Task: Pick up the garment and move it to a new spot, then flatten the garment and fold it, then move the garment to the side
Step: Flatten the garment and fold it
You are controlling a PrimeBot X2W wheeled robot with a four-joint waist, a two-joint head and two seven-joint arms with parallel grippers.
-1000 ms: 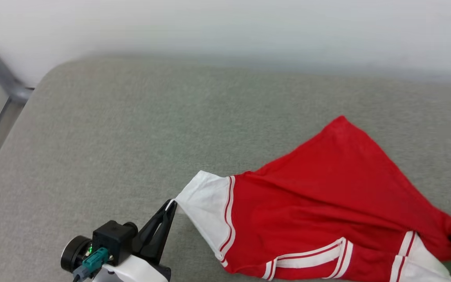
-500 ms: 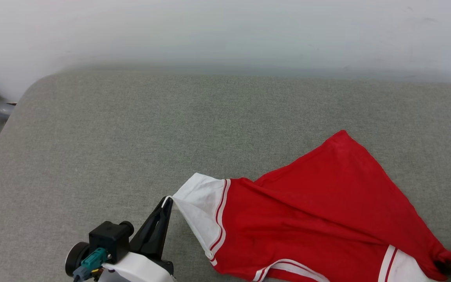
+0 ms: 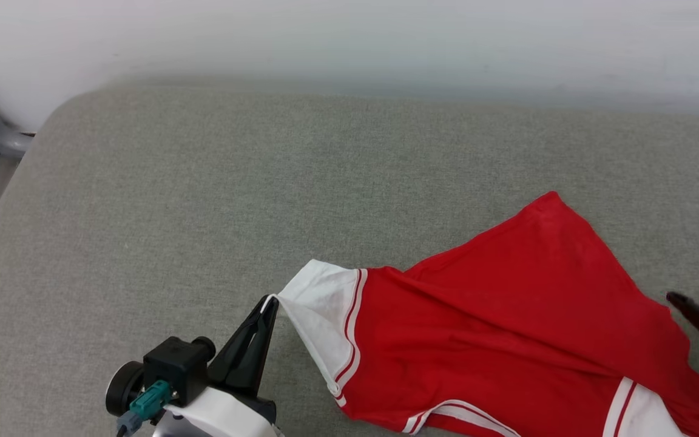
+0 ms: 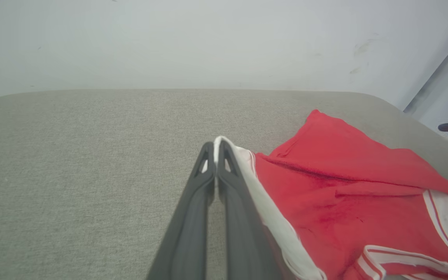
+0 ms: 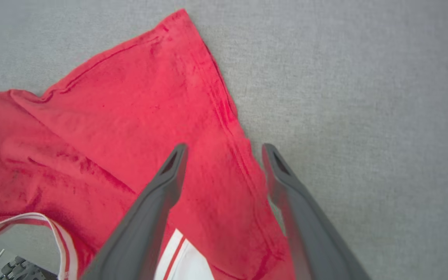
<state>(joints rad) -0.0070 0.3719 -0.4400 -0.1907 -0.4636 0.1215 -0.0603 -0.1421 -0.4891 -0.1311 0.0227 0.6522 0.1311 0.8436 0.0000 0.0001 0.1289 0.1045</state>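
While my left gripper (image 3: 269, 301) clenches its white sleeve at lower centre, the garment (image 3: 507, 315) lies across the frame's lower right. My right gripper (image 5: 224, 149) is released, fingers apart over the red edge.

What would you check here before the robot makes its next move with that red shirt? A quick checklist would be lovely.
1. Left tool shut on the shirt's white sleeve: ok.
2. Right tool open and free for a new hold: ok; it is over the red edge, holding nothing.
3. Shirt lying flat: not ok; it is creased and drawn into a wedge.
4. Bare room on the grey pad for spreading: ok.
5. Which face of the shirt is up: cannot tell.
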